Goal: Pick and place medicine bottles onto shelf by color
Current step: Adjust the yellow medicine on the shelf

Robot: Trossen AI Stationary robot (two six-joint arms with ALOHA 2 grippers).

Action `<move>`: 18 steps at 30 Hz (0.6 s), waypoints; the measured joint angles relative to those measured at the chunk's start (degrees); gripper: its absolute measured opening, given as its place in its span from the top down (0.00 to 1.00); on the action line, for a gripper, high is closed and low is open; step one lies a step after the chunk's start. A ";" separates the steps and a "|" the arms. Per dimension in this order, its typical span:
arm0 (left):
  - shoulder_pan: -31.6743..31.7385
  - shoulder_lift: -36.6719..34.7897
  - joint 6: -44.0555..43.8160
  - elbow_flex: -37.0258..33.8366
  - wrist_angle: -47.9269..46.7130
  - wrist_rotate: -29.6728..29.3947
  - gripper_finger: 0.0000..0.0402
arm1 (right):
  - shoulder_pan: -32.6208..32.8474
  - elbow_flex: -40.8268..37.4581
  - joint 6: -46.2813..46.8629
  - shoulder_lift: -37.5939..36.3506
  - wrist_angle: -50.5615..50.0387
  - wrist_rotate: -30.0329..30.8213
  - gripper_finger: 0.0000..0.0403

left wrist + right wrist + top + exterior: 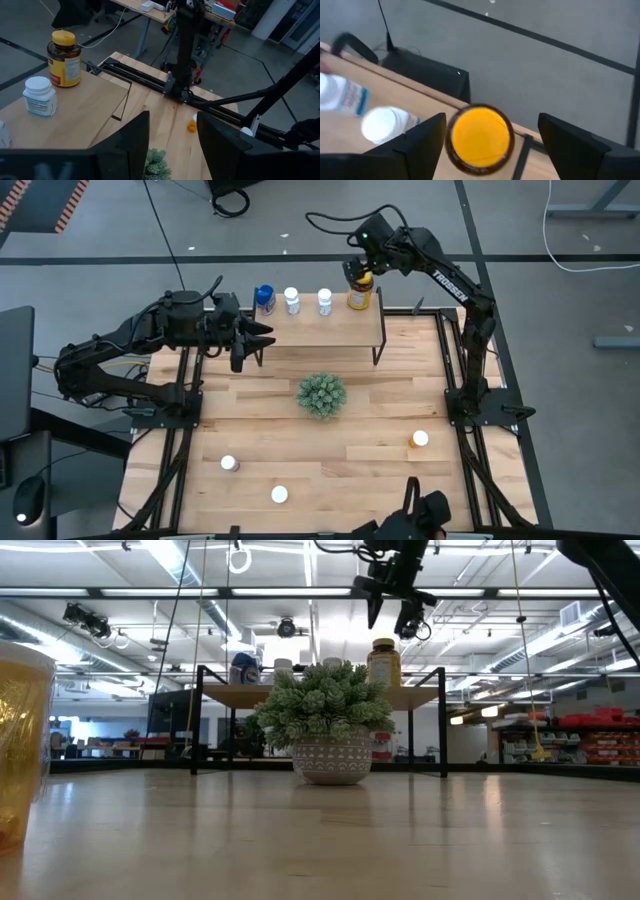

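**Amber bottle standing on shelf, right gripper spread above it**

Right gripper [487,137]: fingers spread wide, one on each side of the yellow cap of the amber bottle [360,292], not touching it. In the low view the gripper [392,605] hangs clear above the bottle [383,663].

Amber bottle: upright at the right end of the shelf [330,332], near its back edge.

Rest of the row on the shelf, going left from the amber bottle: two white-capped bottles [324,302] [291,301], then the blue bottle [265,300] at the left end. All four stand apart.

Left gripper [262,340]: level with the shelf's left end, just beside it, fingers parted with nothing between them.

Tabletop [380,465]: green plant ball [321,395] in its pot in front of the shelf. Four bottles stand loose toward the near edge: an orange one [419,439] and another at right, two more [229,464] [279,495] at left, bodies not discernible.
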 joint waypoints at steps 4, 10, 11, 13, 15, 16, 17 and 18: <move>-0.01 -0.28 -0.07 0.00 0.14 0.00 0.57 | -0.68 -0.05 0.71 -0.07 0.40 -1.81 0.18; 0.01 -0.23 -0.04 -0.02 0.02 -0.01 0.57 | -0.62 -0.51 0.02 0.16 0.73 -1.84 0.18; 0.01 -0.21 -0.03 -0.02 0.00 0.00 0.57 | -0.62 -0.99 0.42 0.25 0.75 -2.05 0.18; -0.01 -0.36 0.01 -0.02 -0.06 0.00 0.57 | -0.62 -2.49 1.52 0.35 0.99 -2.74 0.18; 0.00 -0.65 0.57 -0.02 0.01 0.00 0.57 | -0.20 -4.02 1.99 0.35 1.71 -2.77 0.18; 0.01 -0.85 0.95 -0.02 0.14 0.00 0.57 | -0.02 -4.71 2.03 0.35 1.68 -2.69 0.18; 0.01 -1.08 1.05 -0.02 -0.01 -0.01 0.57 | 0.12 -5.40 1.86 0.35 1.64 -2.61 0.18; 0.01 -1.29 1.16 -0.02 -0.17 -0.01 0.57 | 0.15 -5.91 1.89 0.37 1.64 -2.59 0.18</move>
